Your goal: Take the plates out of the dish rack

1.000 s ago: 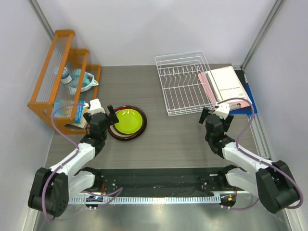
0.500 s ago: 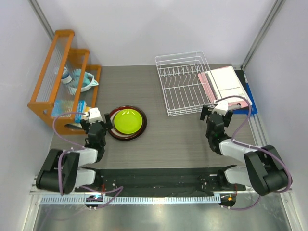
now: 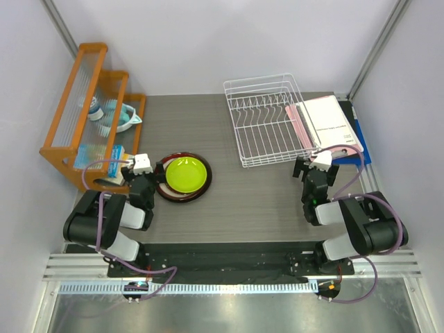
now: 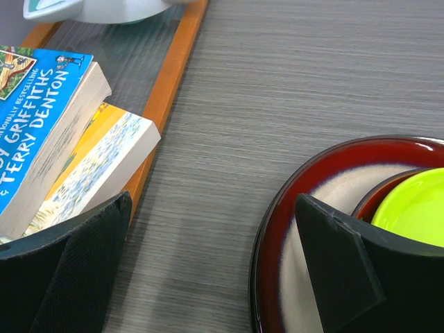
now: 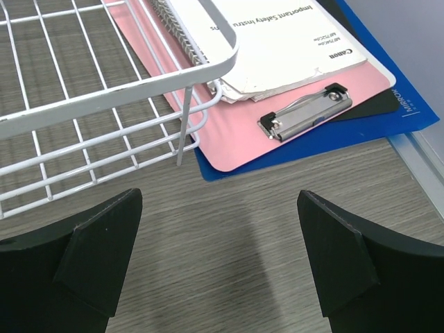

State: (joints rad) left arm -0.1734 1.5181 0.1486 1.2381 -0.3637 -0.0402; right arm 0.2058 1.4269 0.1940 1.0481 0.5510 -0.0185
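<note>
The plates sit stacked on the table left of centre: a lime green plate (image 3: 185,173) on top, inside a small dark red one (image 4: 374,199), on a dark-red-rimmed cream plate (image 4: 309,208). The white wire dish rack (image 3: 267,121) stands at the back right with nothing in it, and its near corner (image 5: 104,104) shows in the right wrist view. My left gripper (image 3: 145,171) (image 4: 214,201) is open and low, with its right finger over the plate rim. My right gripper (image 3: 318,165) (image 5: 219,196) is open over bare table, just in front of the rack.
An orange wooden shelf (image 3: 90,111) stands at the far left with books (image 4: 48,132) at its near end. A pink clipboard (image 5: 277,104) with papers lies on a blue folder (image 5: 388,111), tucked against the rack's right side.
Both arms have bent more sharply, with the grippers slightly lower. Both stay open. The plates and the rack have not moved.
</note>
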